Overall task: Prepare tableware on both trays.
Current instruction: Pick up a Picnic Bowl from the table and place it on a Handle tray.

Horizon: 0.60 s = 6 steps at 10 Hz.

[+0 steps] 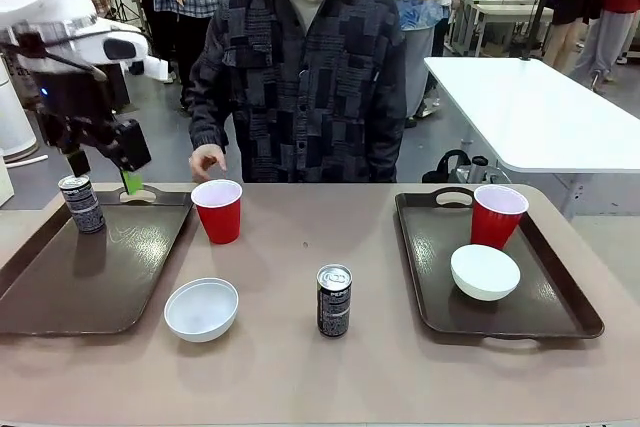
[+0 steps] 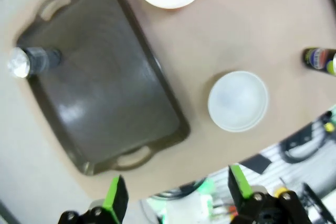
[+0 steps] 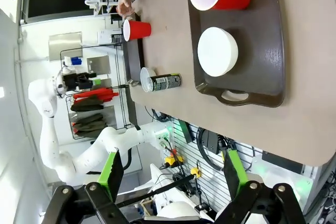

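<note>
Tableware sits spread over a tan table [image 1: 300, 367], with a person's hand [image 1: 207, 160] resting at its far edge and a white table [image 1: 530, 107] in the room behind. The left tray [image 1: 100, 277] holds only a drink can [image 1: 81, 204] at its far-left corner. The right tray [image 1: 560, 297] carries a red cup [image 1: 497, 215] and a white bowl [image 1: 485, 272]. Between the trays, on bare tabletop, stand a second red cup [image 1: 217, 210], a second bowl [image 1: 201, 309] and a second can [image 1: 334, 300]. The left gripper [image 1: 104, 172] hangs high above the table, well short of the can, jaws apart and empty.

From the left wrist, the left gripper [image 2: 176, 182] gapes over the table's edge. Beyond it lie the left tray [image 2: 105, 87] and the second bowl [image 2: 238, 100].

From the right wrist, the right gripper [image 3: 173, 167] stands wide and empty, well short of the right tray [image 3: 262, 51].
</note>
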Available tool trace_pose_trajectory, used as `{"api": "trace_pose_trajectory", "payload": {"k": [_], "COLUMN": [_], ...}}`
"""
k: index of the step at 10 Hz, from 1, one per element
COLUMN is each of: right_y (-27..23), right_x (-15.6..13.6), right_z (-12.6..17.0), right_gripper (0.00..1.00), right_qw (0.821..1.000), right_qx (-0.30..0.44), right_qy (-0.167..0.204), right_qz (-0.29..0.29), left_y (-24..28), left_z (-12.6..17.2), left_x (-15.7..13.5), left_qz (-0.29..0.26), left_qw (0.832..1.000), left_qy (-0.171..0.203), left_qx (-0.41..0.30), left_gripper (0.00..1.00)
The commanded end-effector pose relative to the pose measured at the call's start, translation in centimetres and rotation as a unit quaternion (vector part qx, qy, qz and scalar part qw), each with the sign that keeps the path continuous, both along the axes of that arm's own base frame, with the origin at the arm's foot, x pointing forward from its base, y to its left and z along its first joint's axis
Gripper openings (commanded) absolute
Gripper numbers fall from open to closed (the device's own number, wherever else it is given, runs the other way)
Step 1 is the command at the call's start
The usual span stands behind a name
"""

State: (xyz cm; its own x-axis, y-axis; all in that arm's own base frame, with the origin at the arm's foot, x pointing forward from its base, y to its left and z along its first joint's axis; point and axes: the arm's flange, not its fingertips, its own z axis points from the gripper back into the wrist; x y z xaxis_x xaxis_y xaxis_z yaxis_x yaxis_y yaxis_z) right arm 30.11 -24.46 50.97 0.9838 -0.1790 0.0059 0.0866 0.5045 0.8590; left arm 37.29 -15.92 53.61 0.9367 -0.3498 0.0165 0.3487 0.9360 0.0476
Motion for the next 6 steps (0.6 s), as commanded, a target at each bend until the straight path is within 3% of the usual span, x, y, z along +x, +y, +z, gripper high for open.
{"api": "trace_pose_trajectory", "payload": {"k": [1, 2, 4, 6], "right_y": [0.0, 0.0, 0.0, 0.0], "right_x": [-0.3, -0.3, -0.3, -0.3], "right_z": [0.2, 0.2, 0.2, 0.2], "right_gripper": [1.00, 1.00, 1.00, 1.00], "right_qw": [1.000, 1.000, 1.000, 1.000], "right_qx": [-0.003, -0.003, -0.003, -0.003], "right_qy": [0.008, 0.008, 0.008, 0.008], "right_qz": [0.000, 0.000, 0.000, 0.000], "left_y": [-3.4, -4.2, -4.7, -5.6], "left_z": [-4.6, -6.9, -9.2, -11.5], "left_x": [-3.4, -4.1, -3.6, -3.6], "left_qz": [0.095, 0.117, 0.162, 0.158], "left_qw": [0.995, 0.992, 0.986, 0.986], "left_qy": [0.035, 0.045, 0.026, -0.003], "left_qx": [-0.002, -0.006, -0.010, -0.046], "left_gripper": [1.00, 1.00, 1.00, 1.00]}}
